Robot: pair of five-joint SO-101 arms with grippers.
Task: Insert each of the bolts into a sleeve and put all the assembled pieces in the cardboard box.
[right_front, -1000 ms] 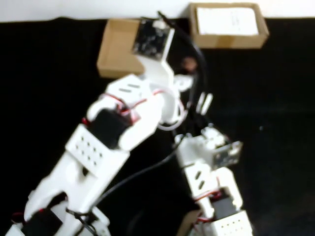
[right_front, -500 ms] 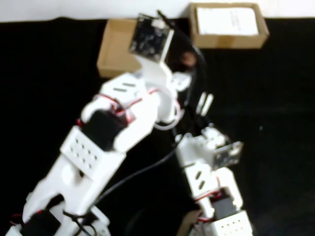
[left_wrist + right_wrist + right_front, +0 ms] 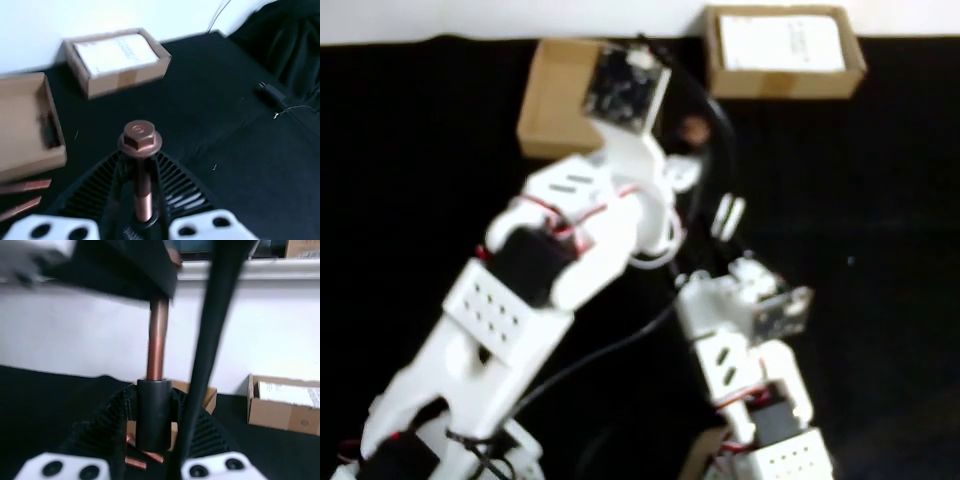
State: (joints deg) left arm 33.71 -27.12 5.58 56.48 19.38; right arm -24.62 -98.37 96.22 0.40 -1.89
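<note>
Status: mid-insertion on one pair. The left gripper (image 3: 141, 172) has its fingers clamped on the shank of a copper hex-flange bolt (image 3: 140, 142), with the head standing proud past the fingertips. The right gripper (image 3: 153, 396) has its fingers clamped round a black cylindrical sleeve (image 3: 154, 415). The shank tip sits at the sleeve's mouth, just above the right fingers. It looks started but I can't tell how deep; most of the shank is bare, so I'd call it not seated. Left to do: push home, box it, repeat, since loose copper bolts (image 3: 136, 462) lie on the black cloth table (image 3: 225, 125) below the right fingers. The open brown cardboard box (image 3: 22, 120) is beyond the left fingers, off to one side. Something dark lies against its wall; can't tell if it's a finished piece. Clearance: the grippers are nose to nose, and a black cable (image 3: 207, 350) runs right beside the sleeve and right fingers, so snag risk. A second cardboard box with a white sheet on top (image 3: 125, 77) sits farther past the left fingertips, bare cloth between.
</note>
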